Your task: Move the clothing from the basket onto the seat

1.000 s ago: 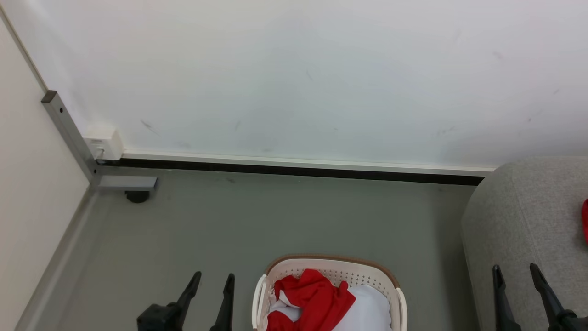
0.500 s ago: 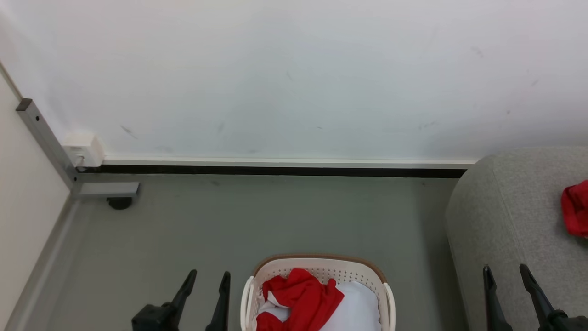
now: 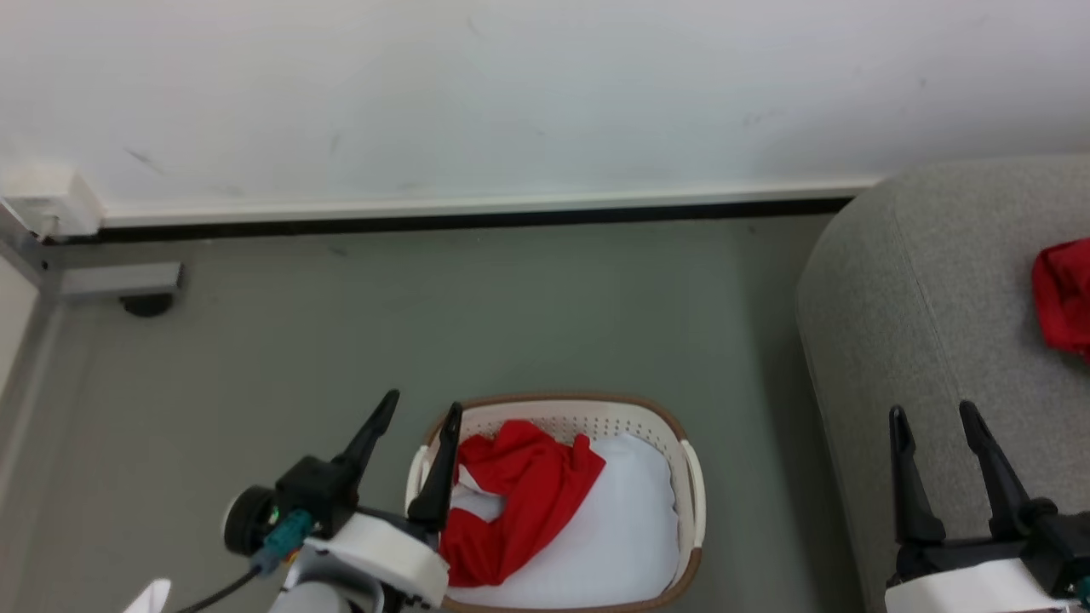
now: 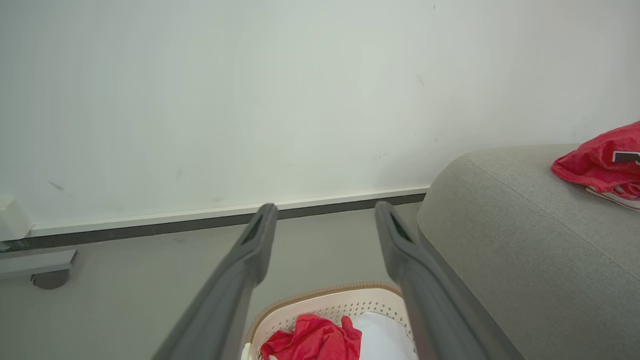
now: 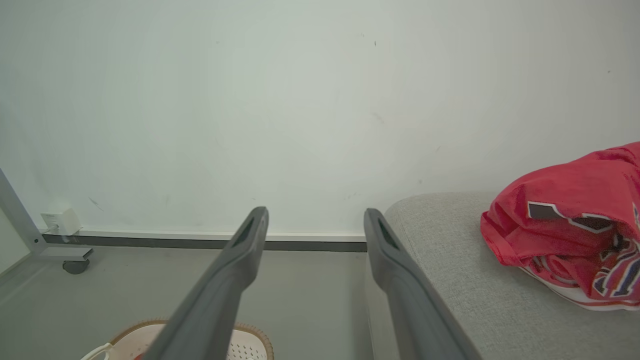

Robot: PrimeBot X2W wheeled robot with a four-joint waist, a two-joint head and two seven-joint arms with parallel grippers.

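While the left gripper is hovering with fingers spread at the left edge of the basket, a red garment is lying inside the basket on a white pad, and the right gripper, likewise spread, is hanging over the sofa right of the basket, where a red jersey is resting.

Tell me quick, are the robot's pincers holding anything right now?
Left pincer: open, holding nothing.
Right pincer: open, holding nothing.
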